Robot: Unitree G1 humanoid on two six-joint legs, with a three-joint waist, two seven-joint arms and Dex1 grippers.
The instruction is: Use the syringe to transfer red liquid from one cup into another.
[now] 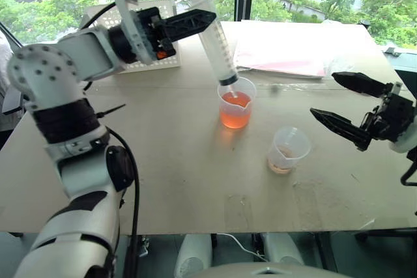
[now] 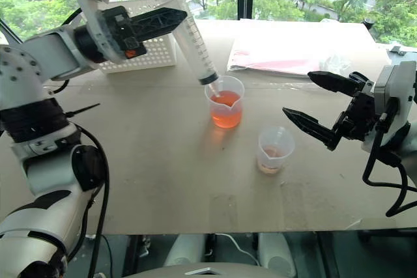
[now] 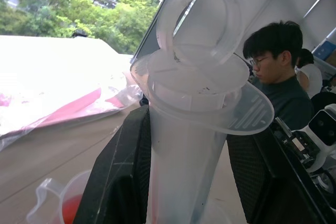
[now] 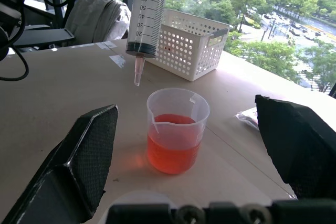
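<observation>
Left gripper (image 1: pixel 207 23) clenching the barrel of the syringe (image 1: pixel 212 37), holding it tilted over the worktop (image 1: pixel 195 180) with the plunger ring up toward 12 o'clock and the nozzle down toward 5 o'clock, hanging just above the rim of the larger beaker (image 1: pixel 236 103). Plunger looking pushed right down, dark seal sitting at the bottom of the barrel, so drawing up apparently not yet begun in this pass. Beaker standing near the worktop's centre, roughly half full of red liquid (image 1: pixel 235 110). Smaller cup (image 1: pixel 287 150) standing at about 4 o'clock from the beaker, near it but apart, showing only a thin reddish layer at its bottom, so judging some transfer done and most remaining. Right gripper (image 1: pixel 340 103) hanging released and empty at 3 o'clock of the smaller cup, jaws standing wide. Still to come, by this reading: dipping the nozzle, drawing liquid, carrying across, emptying into the smaller cup. Hard to make out: whether the nozzle tip is inside the beaker's mouth or just outside it, the views disagreeing; barrel's lower end cut off in the left wrist view; white perforated basket (image 2: pixel 150 50) at 10 o'clock partly hidden behind the arm.
</observation>
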